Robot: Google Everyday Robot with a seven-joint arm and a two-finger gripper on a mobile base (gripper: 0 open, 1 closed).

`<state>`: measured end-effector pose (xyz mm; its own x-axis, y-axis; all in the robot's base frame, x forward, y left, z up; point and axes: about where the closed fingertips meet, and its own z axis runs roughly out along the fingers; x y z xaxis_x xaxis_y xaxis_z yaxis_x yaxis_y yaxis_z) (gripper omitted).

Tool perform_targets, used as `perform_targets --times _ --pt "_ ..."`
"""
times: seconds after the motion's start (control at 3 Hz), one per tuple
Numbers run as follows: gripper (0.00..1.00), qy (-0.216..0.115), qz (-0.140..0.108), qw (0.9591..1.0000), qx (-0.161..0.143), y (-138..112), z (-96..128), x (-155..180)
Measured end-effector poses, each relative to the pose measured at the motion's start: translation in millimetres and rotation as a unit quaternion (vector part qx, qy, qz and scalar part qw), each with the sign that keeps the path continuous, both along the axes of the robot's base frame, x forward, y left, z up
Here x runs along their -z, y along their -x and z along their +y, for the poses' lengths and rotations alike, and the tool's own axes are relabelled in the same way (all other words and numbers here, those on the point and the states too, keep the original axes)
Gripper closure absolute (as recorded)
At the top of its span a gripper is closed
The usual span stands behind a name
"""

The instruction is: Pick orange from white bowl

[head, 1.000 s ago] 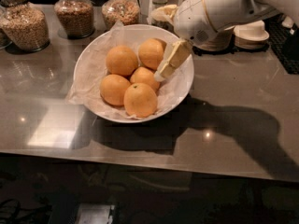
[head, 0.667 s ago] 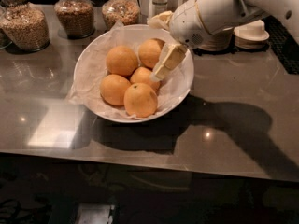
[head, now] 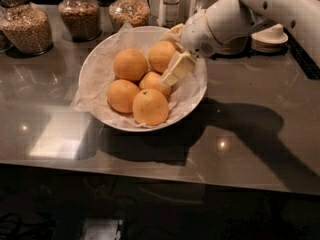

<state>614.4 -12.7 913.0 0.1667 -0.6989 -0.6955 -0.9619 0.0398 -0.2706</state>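
The white bowl (head: 95,69) with a crinkled paper liner sits on the grey counter and holds several oranges. The orange (head: 161,54) at the back right is round and evenly coloured. My gripper (head: 169,58) reaches in from the right over the bowl's right side, open. One cream finger (head: 175,69) lies along that orange's front right, its tip by the smaller middle orange (head: 154,82). The other finger (head: 173,31) shows behind the orange. An orange with a dark stem dot (head: 150,106) lies at the front.
Three glass jars of grains (head: 27,26) and a bottle (head: 171,4) stand behind the bowl. Small stacked white dishes (head: 270,36) sit at the back right. The counter's front edge (head: 150,171) runs across below the bowl.
The gripper and arm have shifted slightly left and lower, further into the bowl, around the back right orange. The oranges have not moved.
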Motion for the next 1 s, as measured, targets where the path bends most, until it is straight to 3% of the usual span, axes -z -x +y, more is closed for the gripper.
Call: perform_targets --times 0.33,1.0 --pt "0.2 0.007 0.014 0.9998 0.012 -6.8 1.7 15.1" --pt "0.62 0.008 0.015 0.9998 0.013 -7.5 2.1 7.0"
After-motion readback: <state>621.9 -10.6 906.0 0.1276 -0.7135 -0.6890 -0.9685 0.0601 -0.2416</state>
